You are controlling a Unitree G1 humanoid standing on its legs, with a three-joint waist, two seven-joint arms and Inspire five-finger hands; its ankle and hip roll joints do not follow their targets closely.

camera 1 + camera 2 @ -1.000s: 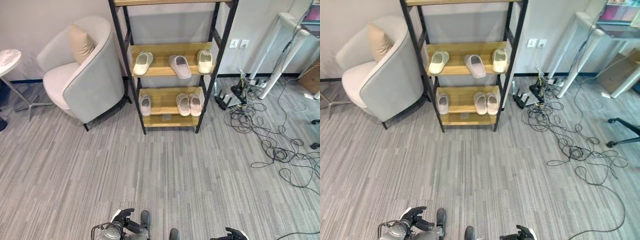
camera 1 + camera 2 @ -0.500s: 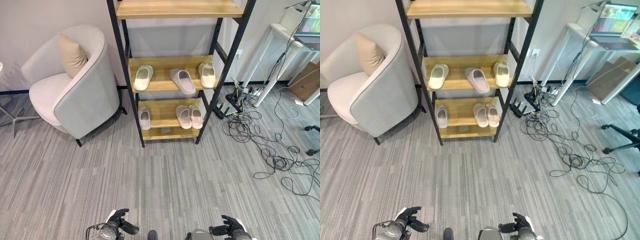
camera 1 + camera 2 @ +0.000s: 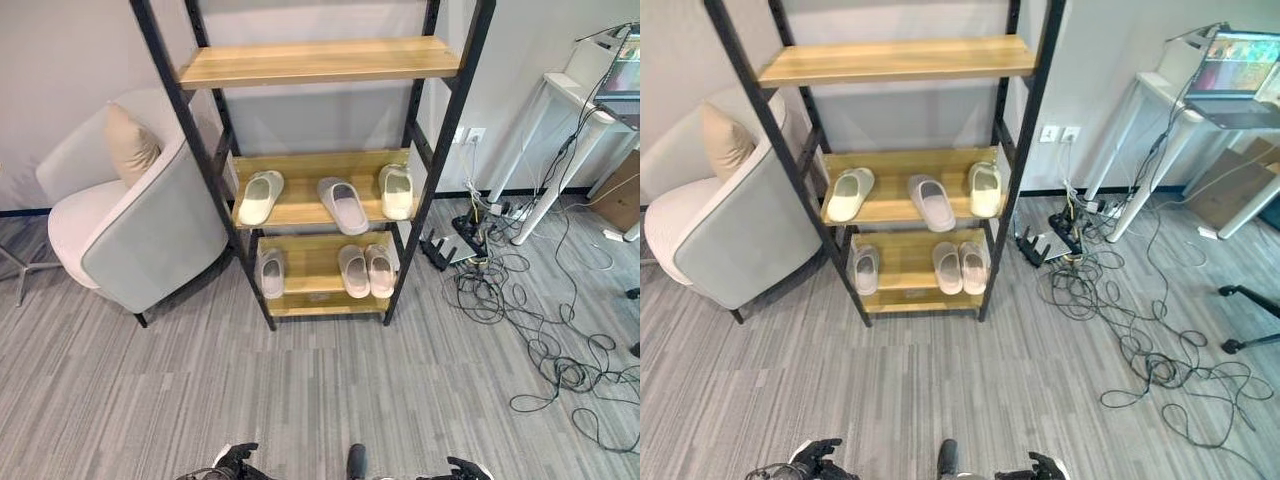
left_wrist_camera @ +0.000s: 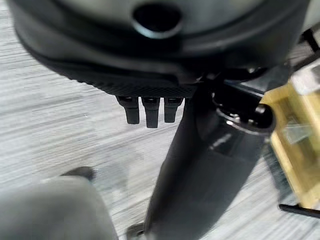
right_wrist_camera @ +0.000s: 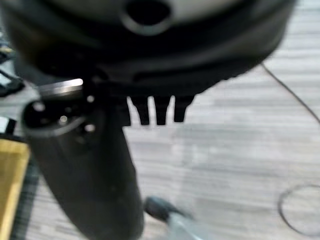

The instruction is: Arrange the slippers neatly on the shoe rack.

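1. Six slippers (image 3: 343, 205) sit on the shoe rack (image 3: 320, 62): three on the middle shelf, three on the lowest.
2. They look light and soft; grasp one by its upper strap.
3. Both robot hands, left robot hand (image 3: 234, 461) and right robot hand (image 3: 466, 468), hang low, fingers relaxed, holding nothing.

Six slippers (image 3: 342, 205) on the one rack (image 3: 318, 62) — three on the middle shelf, three on the bottom — plus one armchair (image 3: 140, 235) with one cushion (image 3: 130, 143) and a white desk (image 3: 560, 95).

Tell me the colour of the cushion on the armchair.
The cushion is beige, clearest in the left eye view.
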